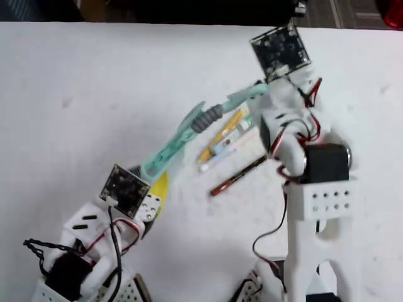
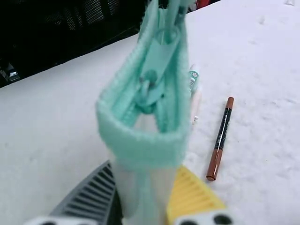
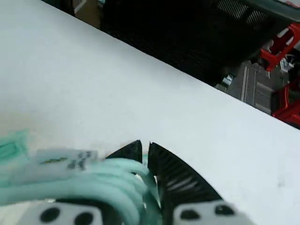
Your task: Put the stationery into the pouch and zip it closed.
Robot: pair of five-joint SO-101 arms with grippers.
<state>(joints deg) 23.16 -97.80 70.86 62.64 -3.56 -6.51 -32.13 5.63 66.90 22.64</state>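
Evidently soft and light, the pouch (image 1: 179, 135) is stretched over the table (image 1: 94, 94) between the left gripper (image 2: 145, 171) and right gripper (image 3: 146, 152), each clamped on one end, its stiffer zipper edge (image 2: 140, 136) probably the surest hold.

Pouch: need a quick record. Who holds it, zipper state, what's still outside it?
pouch: mint-green pouch, stretched between the two grippers
left gripper: shut on one end of the pouch
right gripper: shut on the other end
zipper slider: near the left gripper's end; how far it is zipped, cannot tell
outside, on table: brown pencil, yellow pencil, white pen, all beside the pouch
grey ribbed item: at mid-pouch; inside or on top, unclear
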